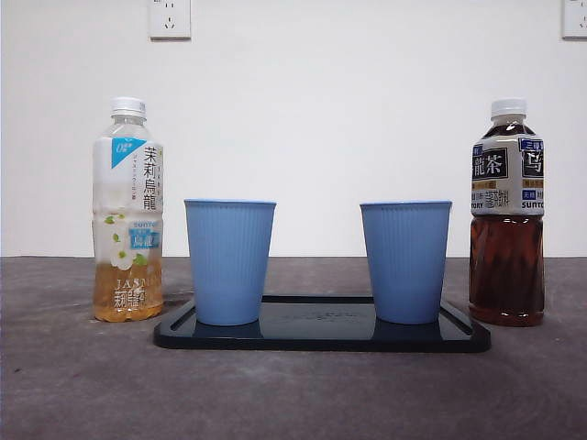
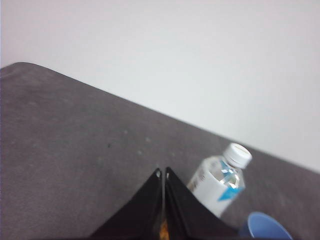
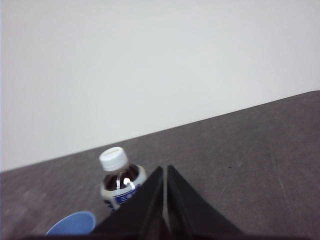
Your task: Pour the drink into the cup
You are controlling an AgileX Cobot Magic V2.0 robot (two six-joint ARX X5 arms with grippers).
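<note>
A jasmine tea bottle (image 1: 128, 211) with pale liquid and a white cap stands at the left of a black tray (image 1: 321, 337). A dark oolong tea bottle (image 1: 507, 213) with a white cap stands at the tray's right. Two blue ribbed cups, one left (image 1: 229, 261) and one right (image 1: 405, 261), stand upright on the tray. My left gripper (image 2: 163, 173) is shut and empty, above and short of the jasmine bottle (image 2: 220, 183). My right gripper (image 3: 164, 169) is shut and empty, above and short of the dark bottle (image 3: 119, 180). Neither arm shows in the front view.
The grey table (image 1: 92, 385) stretches in front of the tray. A white wall with two power sockets (image 1: 170, 18) stands behind. A blue cup rim shows in the left wrist view (image 2: 267, 226) and in the right wrist view (image 3: 72, 223).
</note>
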